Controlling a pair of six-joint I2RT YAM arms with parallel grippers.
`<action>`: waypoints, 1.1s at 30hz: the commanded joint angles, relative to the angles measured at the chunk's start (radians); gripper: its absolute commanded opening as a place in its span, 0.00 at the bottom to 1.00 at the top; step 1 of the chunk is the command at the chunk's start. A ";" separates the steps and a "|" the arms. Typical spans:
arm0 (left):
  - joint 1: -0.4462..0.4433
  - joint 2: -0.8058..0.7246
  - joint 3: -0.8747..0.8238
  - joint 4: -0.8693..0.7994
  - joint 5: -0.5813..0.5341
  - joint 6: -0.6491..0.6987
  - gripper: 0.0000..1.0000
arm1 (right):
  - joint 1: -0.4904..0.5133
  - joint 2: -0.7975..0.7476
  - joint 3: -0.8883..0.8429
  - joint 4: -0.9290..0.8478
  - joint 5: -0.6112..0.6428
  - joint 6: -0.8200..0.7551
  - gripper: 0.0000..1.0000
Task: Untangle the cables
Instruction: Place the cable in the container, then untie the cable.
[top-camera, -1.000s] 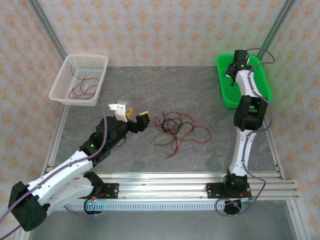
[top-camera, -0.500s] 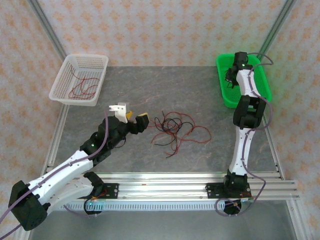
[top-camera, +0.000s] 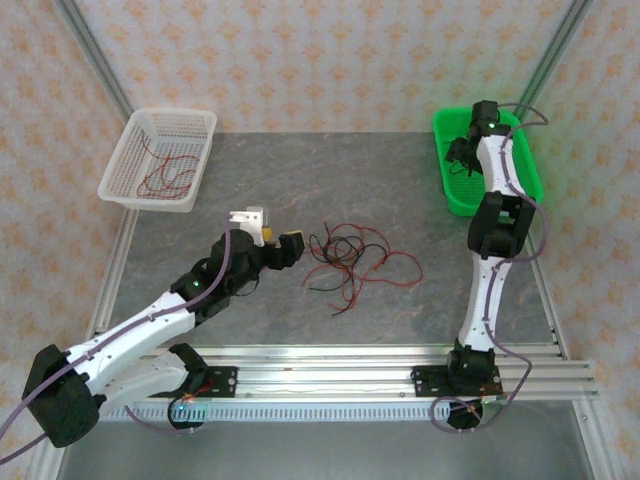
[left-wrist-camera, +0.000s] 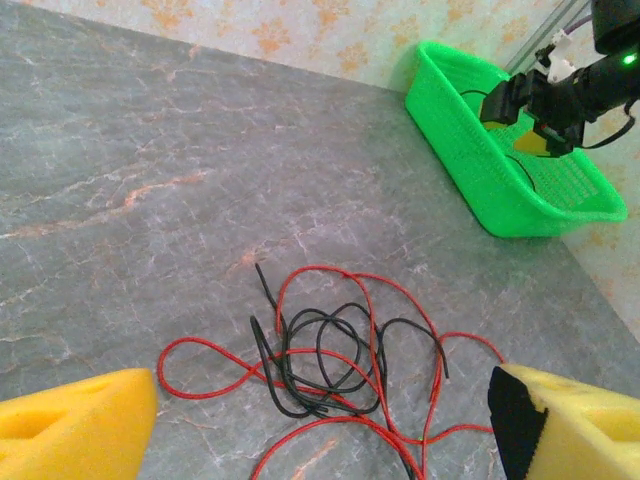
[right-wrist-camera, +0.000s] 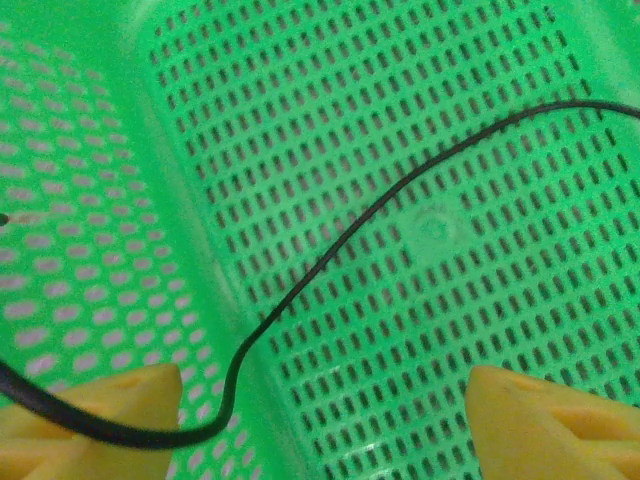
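cables (top-camera: 340, 250) lay tangled mid table (top-camera: 250, 180), long axis left-right, red tail pointing right | left gripper (top-camera: 277, 240) wide open, empty, just left | right gripper (right-wrist-camera: 320, 410) open over basket (top-camera: 460, 200), black cable (right-wrist-camera: 400, 190) inside

grey marbled table top (top-camera: 300, 180) under me, peach wallpaper (top-camera: 330, 60) with an orange floral motif on the walls all round, aluminium posts (top-camera: 97, 60) slanting up at both back corners, extrusion rails (top-camera: 330, 360) along my near edge, light even
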 joint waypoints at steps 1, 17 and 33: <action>-0.014 0.020 0.049 -0.040 -0.025 -0.036 0.86 | -0.006 -0.157 -0.049 -0.024 -0.049 -0.024 0.75; -0.068 0.158 0.109 -0.098 -0.072 -0.133 0.83 | 0.011 -0.828 -0.751 0.290 -0.166 0.061 0.69; -0.063 0.573 0.342 -0.244 -0.134 -0.174 0.68 | 0.137 -1.265 -1.240 0.376 -0.196 0.142 0.49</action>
